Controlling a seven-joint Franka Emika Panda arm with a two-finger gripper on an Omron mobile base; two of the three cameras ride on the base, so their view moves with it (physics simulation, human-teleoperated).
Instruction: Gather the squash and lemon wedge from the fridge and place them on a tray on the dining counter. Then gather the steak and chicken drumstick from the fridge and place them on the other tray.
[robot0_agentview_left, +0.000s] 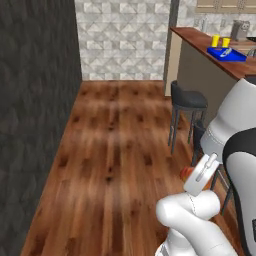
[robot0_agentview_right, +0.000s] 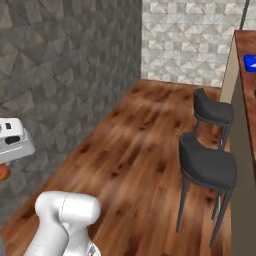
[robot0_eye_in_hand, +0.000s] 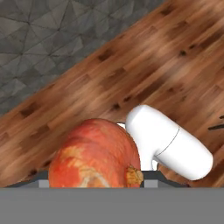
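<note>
Hand view is showing the gripper (robot0_eye_in_hand: 94, 181) clamping an orange squash (robot0_eye_in_hand: 94, 153) at bottom centre. Left base view is showing the blue tray (robot0_agentview_left: 227, 53) sitting on the dining counter (robot0_agentview_left: 210, 42), upper right.

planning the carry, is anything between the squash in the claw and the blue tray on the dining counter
The squash sits in the claw over open wood floor. The blue tray lies on the dining counter, ahead to the right. Two black stools stand along the counter's near side; otherwise nothing visible blocks the way.

One squash (robot0_eye_in_hand: 94, 155), two stools (robot0_agentview_right: 209, 167), one blue tray (robot0_agentview_left: 226, 53), two yellow cups (robot0_agentview_left: 215, 40).
</note>
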